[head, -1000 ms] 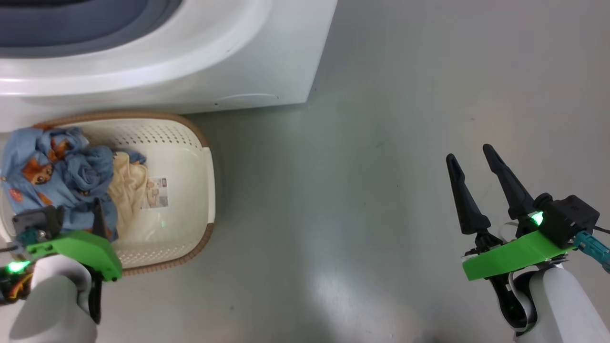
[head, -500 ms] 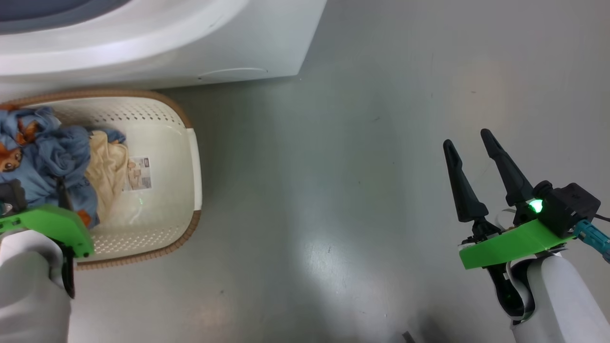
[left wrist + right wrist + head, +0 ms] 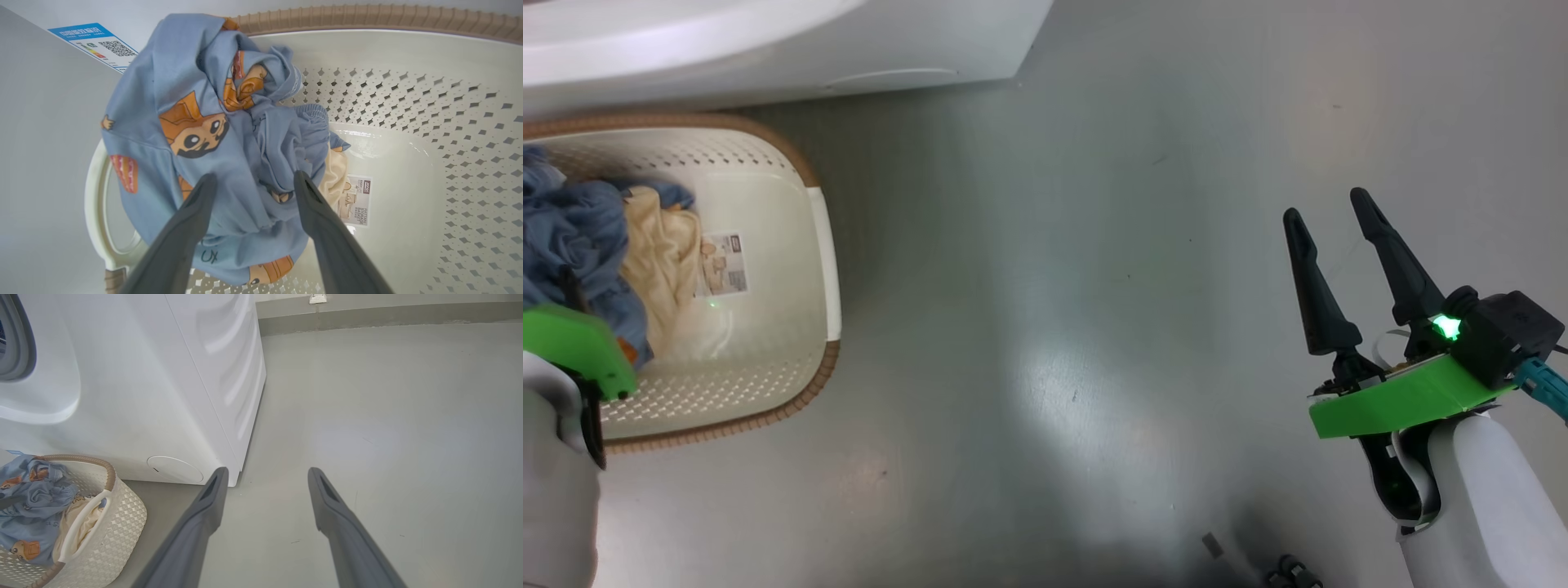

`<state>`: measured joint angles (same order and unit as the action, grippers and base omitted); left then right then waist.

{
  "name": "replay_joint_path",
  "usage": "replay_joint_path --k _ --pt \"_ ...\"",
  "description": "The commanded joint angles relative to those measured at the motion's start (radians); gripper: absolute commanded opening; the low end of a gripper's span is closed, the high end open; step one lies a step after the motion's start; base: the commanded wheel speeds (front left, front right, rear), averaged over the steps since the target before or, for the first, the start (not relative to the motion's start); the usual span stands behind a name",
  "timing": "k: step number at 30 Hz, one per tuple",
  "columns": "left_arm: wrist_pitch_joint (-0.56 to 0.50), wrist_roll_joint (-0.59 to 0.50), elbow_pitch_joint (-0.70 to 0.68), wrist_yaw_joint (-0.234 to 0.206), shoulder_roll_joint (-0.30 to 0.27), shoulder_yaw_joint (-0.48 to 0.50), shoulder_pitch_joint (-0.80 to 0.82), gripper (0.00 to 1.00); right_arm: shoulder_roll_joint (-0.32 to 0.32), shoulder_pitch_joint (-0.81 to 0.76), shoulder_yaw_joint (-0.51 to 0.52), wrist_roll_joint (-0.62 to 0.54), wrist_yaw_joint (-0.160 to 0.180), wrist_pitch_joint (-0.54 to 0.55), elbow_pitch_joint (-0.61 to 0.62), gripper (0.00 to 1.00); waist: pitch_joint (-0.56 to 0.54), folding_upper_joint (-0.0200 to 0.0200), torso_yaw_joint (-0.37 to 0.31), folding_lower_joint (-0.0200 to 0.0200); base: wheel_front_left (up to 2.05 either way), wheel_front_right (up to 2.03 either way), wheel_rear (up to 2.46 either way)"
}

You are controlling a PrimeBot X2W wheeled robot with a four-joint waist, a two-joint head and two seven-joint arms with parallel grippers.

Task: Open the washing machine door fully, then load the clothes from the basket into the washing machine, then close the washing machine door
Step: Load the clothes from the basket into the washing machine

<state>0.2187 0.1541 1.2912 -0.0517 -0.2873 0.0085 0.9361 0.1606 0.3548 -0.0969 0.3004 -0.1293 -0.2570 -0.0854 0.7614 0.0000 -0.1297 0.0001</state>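
The cream perforated basket [image 3: 768,359] with a brown rim stands on the floor against the white washing machine [image 3: 768,49]. Inside it lie the light blue bear-print clothes [image 3: 196,122] and a cream cloth [image 3: 333,179] beside a paper label [image 3: 355,200]. My left gripper [image 3: 254,177] is open just above the blue pile, one finger on either side of a fold, gripping nothing. Its green wrist mount [image 3: 572,347] sits over the basket's near left side. My right gripper [image 3: 1331,216] is open and empty over bare floor, far right of the basket. The door is out of view.
The machine's front corner [image 3: 233,477] and round service cap [image 3: 175,469] are just behind the basket [image 3: 118,514]. A blue energy sticker [image 3: 96,43] shows on the machine's front. Grey floor [image 3: 1054,286] spreads wide between basket and right arm. Small dark parts [image 3: 1286,572] lie at the bottom edge.
The head camera has moved, so machine and basket slide up and left in the picture. My left wrist has come a little further in over the clothes. Both grippers stay open.
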Motion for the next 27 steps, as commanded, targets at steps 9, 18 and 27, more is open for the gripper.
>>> replay_joint_path --k 9,18,27 --pt "-0.035 -0.004 -0.002 -0.031 -0.083 -0.007 0.026 1.0 -0.003 0.004 -0.033 -0.012 -0.001 -0.005 0.028 1.0 0.05 0.0 -0.012 -0.0001 0.0 0.0 0.0" --pt "-0.066 0.008 -0.001 -0.04 -0.094 -0.016 0.034 0.04 -0.005 0.009 -0.039 -0.012 -0.001 -0.005 0.029 1.0 0.058 0.0 -0.019 -0.0001 0.0 0.0 0.0" --pt "-0.065 0.028 -0.001 -0.045 -0.088 -0.017 0.015 0.0 -0.002 0.01 -0.036 -0.013 -0.001 -0.005 0.024 1.0 0.029 0.0 -0.007 -0.0001 0.0 0.0 0.0"
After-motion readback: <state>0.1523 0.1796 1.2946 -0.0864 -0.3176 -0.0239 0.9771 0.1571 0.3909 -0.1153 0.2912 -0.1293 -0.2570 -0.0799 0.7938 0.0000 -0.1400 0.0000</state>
